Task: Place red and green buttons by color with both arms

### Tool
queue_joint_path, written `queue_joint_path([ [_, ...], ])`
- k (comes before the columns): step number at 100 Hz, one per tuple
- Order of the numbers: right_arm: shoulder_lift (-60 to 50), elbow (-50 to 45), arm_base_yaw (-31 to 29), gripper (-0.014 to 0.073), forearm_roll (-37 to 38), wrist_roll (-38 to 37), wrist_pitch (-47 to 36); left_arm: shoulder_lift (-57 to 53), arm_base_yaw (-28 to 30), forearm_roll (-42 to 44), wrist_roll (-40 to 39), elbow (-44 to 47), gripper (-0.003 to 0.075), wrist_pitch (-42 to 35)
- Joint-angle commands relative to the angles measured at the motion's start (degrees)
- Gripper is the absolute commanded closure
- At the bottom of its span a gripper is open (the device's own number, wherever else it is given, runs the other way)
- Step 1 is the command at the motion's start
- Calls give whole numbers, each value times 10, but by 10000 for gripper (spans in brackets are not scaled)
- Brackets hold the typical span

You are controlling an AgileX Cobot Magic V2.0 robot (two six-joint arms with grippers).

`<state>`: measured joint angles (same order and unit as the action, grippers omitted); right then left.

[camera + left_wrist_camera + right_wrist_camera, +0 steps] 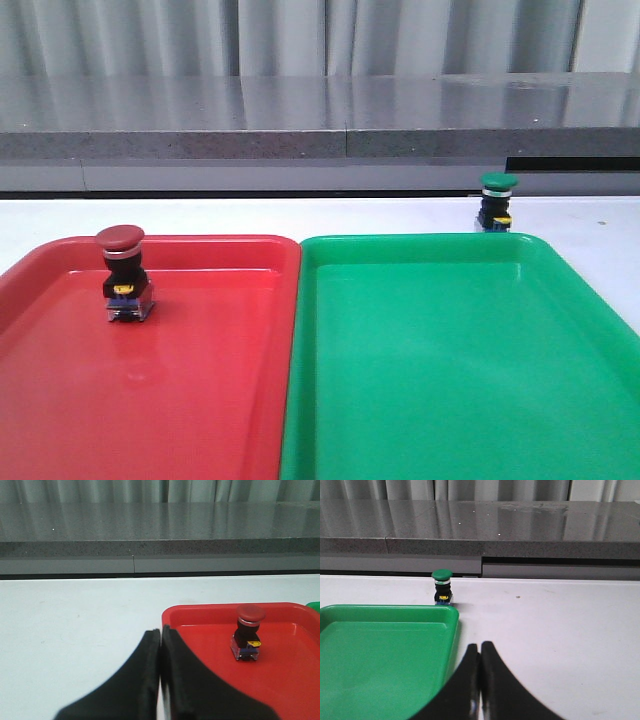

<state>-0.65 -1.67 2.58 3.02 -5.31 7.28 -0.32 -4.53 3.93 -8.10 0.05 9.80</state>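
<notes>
The red button (124, 272) stands upright inside the red tray (200, 400), near its far left part; it also shows in the left wrist view (247, 639). The green button (496, 202) stands upright on the white table just beyond the far right rim of the green tray (460, 380); it also shows in the right wrist view (442, 586). My left gripper (161, 635) is shut and empty, beside the near left corner of the red tray (290, 680). My right gripper (480, 649) is shut and empty, on the table side of the green tray's (380, 660) edge. Neither arm shows in the front view.
The two trays lie side by side, touching, on the white table (590, 235). A grey stone ledge (320, 125) runs along the far edge of the table, with grey curtains behind it. White table shows left of the red tray (75, 630) and right of the green tray (560, 625).
</notes>
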Motion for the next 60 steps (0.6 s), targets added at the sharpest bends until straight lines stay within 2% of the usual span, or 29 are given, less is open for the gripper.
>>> queue_joint_path([
  [1, -10, 10, -2, 661, 7, -1, -51, -17, 2, 0, -3, 15, 739, -52],
  [46, -10, 10, -2, 661, 7, -1, -52, -17, 2, 0, -3, 15, 739, -52],
  [60, -10, 10, -2, 661, -11, -2, -96, -17, 2, 0, -3, 15, 739, -52],
])
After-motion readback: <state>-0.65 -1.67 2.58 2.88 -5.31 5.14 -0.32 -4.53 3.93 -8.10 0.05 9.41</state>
